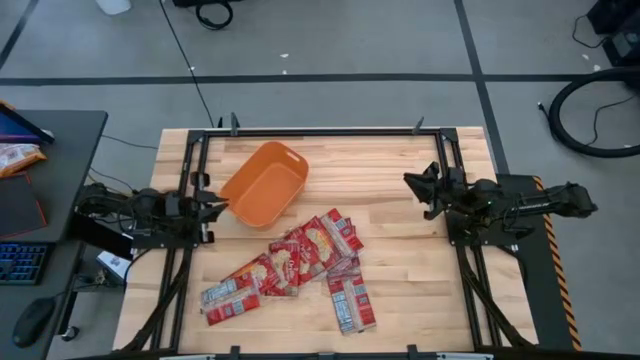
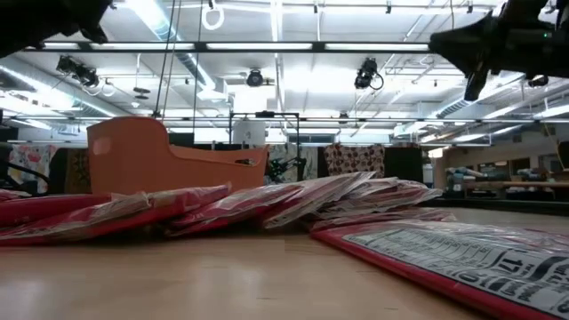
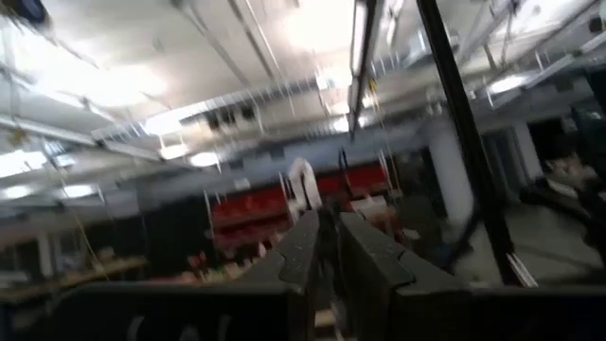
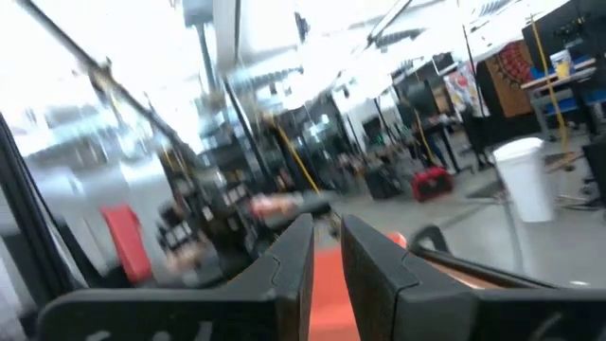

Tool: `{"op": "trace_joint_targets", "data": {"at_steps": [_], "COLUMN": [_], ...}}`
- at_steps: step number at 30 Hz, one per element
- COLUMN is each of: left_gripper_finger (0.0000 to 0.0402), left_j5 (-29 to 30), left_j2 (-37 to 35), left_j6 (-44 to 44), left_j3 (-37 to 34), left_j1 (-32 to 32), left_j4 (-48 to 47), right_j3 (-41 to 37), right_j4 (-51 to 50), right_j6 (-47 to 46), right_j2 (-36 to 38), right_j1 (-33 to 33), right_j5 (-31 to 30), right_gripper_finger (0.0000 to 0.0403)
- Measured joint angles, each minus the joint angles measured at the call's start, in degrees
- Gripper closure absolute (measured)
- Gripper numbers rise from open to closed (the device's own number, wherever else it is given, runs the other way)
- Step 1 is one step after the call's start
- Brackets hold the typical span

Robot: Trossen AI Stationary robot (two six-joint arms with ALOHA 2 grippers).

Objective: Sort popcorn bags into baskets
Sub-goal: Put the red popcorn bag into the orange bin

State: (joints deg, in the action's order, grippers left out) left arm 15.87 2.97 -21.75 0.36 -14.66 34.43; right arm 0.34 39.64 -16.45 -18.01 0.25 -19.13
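The orange basket (image 1: pixel 264 184) sits in the upper left part of the wooden table (image 1: pixel 400 270) in the high view, turned at an angle, with nothing visible inside it. Below and to the right of it, near the middle of the frame, the red popcorn bags (image 1: pixel 300 262) lie in a loose overlapping heap that runs from the lower left up toward the centre, with one bag (image 1: pixel 351 303) running downward from the right end of the heap. None of the bags touches the basket. The left gripper (image 1: pixel 218 206) is at the left side of the table, its tip just beside the basket's left corner; in the left wrist view its two fingers (image 3: pixel 301 254) stand almost together with only a thin slit between them, holding nothing. The right gripper (image 1: pixel 412 181) hangs over the right side of the table, well apart from the bags and the basket, and in the right wrist view its fingers (image 4: pixel 294 248) are a little apart with nothing between them. In the low view the bags (image 2: pixel 267 206) spread across the middle of the frame with the basket (image 2: pixel 151 156) behind them at the left.
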Motion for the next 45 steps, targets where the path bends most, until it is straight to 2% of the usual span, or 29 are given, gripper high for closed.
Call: {"op": "trace_joint_targets", "data": {"at_steps": [5,9,13,19,23,27,32,37,40,45], "left_gripper_finger": [0.0353,0.0353,0.0353,0.0353,0.0353,0.0353,0.0353,0.0353,0.0353,0.0353], "left_j5": [0.53,3.69,7.28,7.46,7.51,7.49,7.46,7.46,7.46,7.46], "left_j2": [0.01,0.01,-0.01,0.01,0.01,0.03,0.03,0.03,0.03,0.03], "left_j6": [-3.22,-3.64,-4.47,-3.06,0.53,3.99,7.27,10.61,12.31,13.72], "left_j3": [0.0,0.0,0.0,0.0,0.0,0.0,0.0,0.0,0.0,0.0], "left_j1": [0.0,0.0,0.71,2.81,3.68,3.96,3.96,3.96,3.96,3.96], "left_j4": [2.92,4.69,5.77,5.63,4.33,1.64,0.55,-0.23,-1.1,-1.64], "right_j3": [1.08,5.56,12.06,21.54,26.48,32.76,41.22,47.16,49.23,49.61], "right_j4": [1.84,-1.1,-8.02,-18.6,-21.76,-31.71,-47.73,-56.47,-59.67,-62.33], "right_j6": [3.38,5.3,3.56,3.39,1.67,-3.52,-9.67,-14.75,-17.27,-20.0], "right_j2": [-3.99,-10.67,-19.94,-35.87,-45.13,-52.13,-59.29,-64.65,-67.23,-70.9], "right_j1": [-0.11,-1.33,-2.77,-3.78,-3.72,-3.9,-4.81,-5.7,-5.91,-5.97], "right_j5": [2.08,5.5,8.65,8.86,12.79,16.94,23.64,32.01,36.74,44.32], "right_gripper_finger": [0.034,0.034,0.034,0.034,0.0334,0.0302,0.0237,0.0181,0.0166,0.0166]}}
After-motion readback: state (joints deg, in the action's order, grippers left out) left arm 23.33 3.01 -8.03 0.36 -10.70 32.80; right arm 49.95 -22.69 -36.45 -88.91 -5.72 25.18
